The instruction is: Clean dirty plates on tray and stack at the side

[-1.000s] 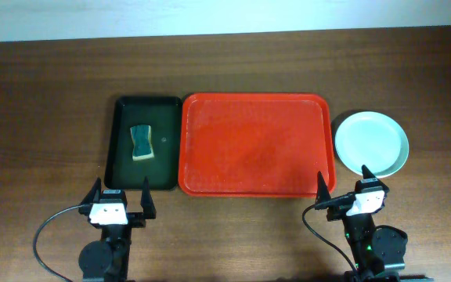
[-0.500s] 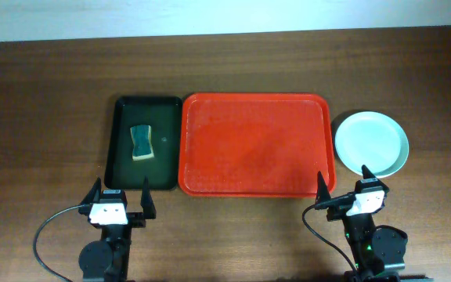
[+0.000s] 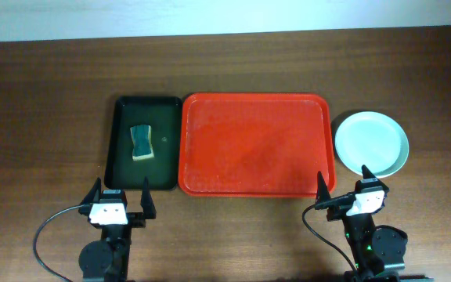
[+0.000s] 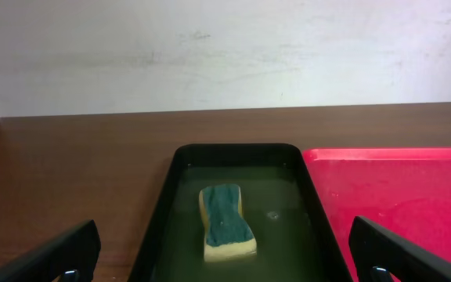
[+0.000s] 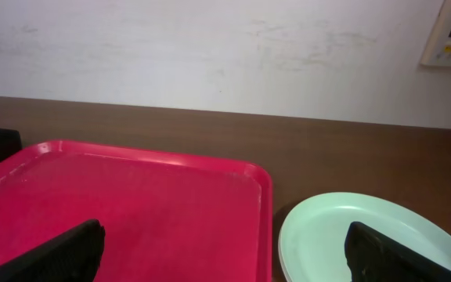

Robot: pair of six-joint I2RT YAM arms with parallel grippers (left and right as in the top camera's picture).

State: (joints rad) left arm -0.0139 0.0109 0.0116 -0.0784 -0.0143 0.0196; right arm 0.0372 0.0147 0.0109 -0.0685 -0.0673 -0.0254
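The red tray (image 3: pixel 253 145) lies in the middle of the table with nothing on it; it also shows in the right wrist view (image 5: pixel 124 211) and the left wrist view (image 4: pixel 398 196). A pale mint green plate (image 3: pixel 370 143) sits on the table to the tray's right, also in the right wrist view (image 5: pixel 358 239); I cannot tell whether other plates lie under it. My left gripper (image 3: pixel 120 200) is open and empty in front of the dark tray (image 3: pixel 143 145). My right gripper (image 3: pixel 343 184) is open and empty in front of the red tray's right corner and the plate.
The dark green-black tray (image 4: pixel 233 211) left of the red tray holds murky water and a green-and-yellow sponge (image 3: pixel 141 142), also in the left wrist view (image 4: pixel 225 221). A white wall (image 4: pixel 225 55) runs behind the table's far edge.
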